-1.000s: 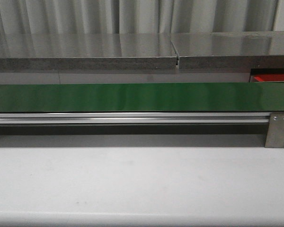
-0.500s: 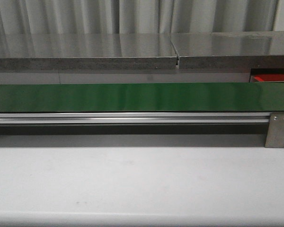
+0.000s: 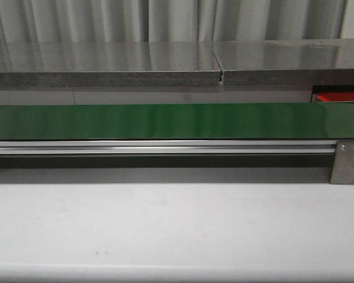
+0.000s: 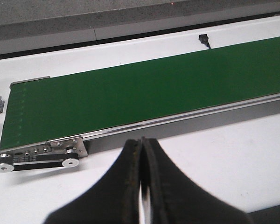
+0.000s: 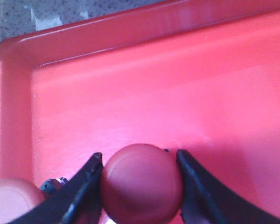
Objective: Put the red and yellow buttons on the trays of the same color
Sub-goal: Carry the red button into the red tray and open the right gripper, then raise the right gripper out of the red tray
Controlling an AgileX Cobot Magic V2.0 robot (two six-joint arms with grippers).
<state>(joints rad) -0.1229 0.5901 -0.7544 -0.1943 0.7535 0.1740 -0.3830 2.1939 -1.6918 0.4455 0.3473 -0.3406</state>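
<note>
In the right wrist view a round red button (image 5: 142,182) sits between the two black fingers of my right gripper (image 5: 140,158), which is shut on it just above the floor of the red tray (image 5: 144,88). A second red button (image 5: 11,200) lies on the tray beside the gripper. My left gripper (image 4: 142,140) is shut with nothing in it, hovering over the white table near the end of the green conveyor belt (image 4: 144,93). Yellow buttons and a yellow tray are out of view. Neither gripper shows in the front view.
The green conveyor belt (image 3: 177,121) runs across the front view with an aluminium rail (image 3: 165,147) in front of it. A sliver of the red tray (image 3: 336,97) shows at the far right. A grey counter (image 3: 106,65) stands behind.
</note>
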